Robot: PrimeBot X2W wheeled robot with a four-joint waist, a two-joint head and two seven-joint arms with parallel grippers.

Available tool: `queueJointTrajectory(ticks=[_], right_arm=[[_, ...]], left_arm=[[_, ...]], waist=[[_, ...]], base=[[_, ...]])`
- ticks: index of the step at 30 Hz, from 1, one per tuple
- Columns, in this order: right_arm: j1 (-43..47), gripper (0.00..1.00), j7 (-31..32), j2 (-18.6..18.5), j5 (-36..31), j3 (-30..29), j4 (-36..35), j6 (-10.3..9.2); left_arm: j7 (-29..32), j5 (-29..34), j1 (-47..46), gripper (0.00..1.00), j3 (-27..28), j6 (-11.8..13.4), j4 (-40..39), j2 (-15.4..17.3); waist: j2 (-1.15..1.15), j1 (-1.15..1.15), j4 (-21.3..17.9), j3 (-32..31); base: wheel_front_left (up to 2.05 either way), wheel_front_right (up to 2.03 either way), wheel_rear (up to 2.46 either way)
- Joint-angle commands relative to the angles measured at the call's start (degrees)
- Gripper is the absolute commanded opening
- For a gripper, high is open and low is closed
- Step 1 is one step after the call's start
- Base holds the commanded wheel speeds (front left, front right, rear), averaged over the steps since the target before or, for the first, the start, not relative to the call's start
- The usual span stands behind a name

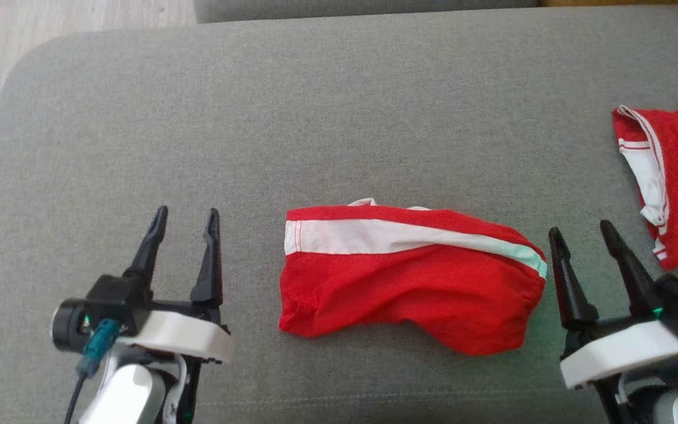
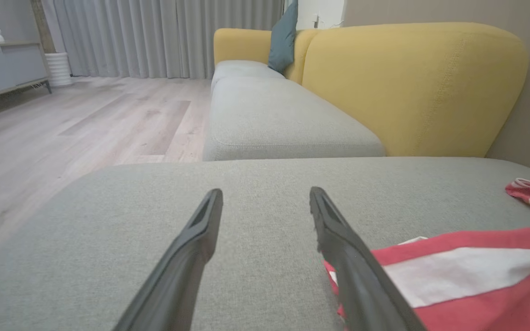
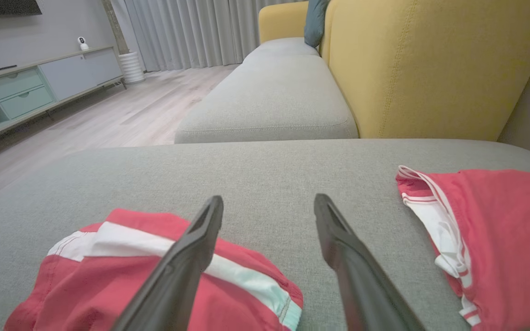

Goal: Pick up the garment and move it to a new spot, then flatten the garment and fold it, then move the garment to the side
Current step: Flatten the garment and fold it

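Left hand [image 1: 188, 211] fingers apart, empty, left of the red-and-white garment [image 1: 409, 277] lying mid grey cushion [image 1: 315, 118]; right hand [image 1: 579, 227] also apart, just right of it. Left wrist: garment at lower right. Right wrist: garment lower left, second red garment [image 3: 499, 239] at right, well apart.

1. The garment [image 1: 409, 277] lies on the seat [image 1: 315, 118], near its front edge, about midway across.
2. The left gripper [image 1: 188, 210] stands to the garment's left, apart from it.
3. The right gripper [image 1: 579, 227] stands just beside the garment's right end, between it and a second garment [image 1: 674, 182].
4. The second garment lies on the same seat, farther right and farther back.
5. Floor [image 1: 50, 23] lies beyond the seat's far left corner.
6. Behind the seat comes another seat [image 2: 283, 119], with a backrest [image 2: 412, 87] along its right and a pillow [image 2: 283, 37] farther back against it.
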Motion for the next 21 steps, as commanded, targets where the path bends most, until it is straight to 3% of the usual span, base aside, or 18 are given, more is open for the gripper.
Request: queueJointTrajectory(ticks=[1, 21], right_arm=[[-0.4, 1.00, 0.3, -0.9, -0.2, 1.3, -2.5, 0.22], [-0.7, 1.00, 0.0, -0.1, 0.1, 0.8, -2.9, 0.22]], left_arm=[[-0.6, 0.6, -1.0, 1.00, 2.5, 0.3, -2.0, 1.4], [-0.5, 1.0, -0.6, 1.00, 2.4, -0.8, -1.7, 1.4]], waist=[[0.00, 0.00, -0.1, -0.2], [0.00, 0.00, -0.4, 0.6]], base=[[0.00, 0.00, 0.00], [0.00, 0.00, 0.00]])
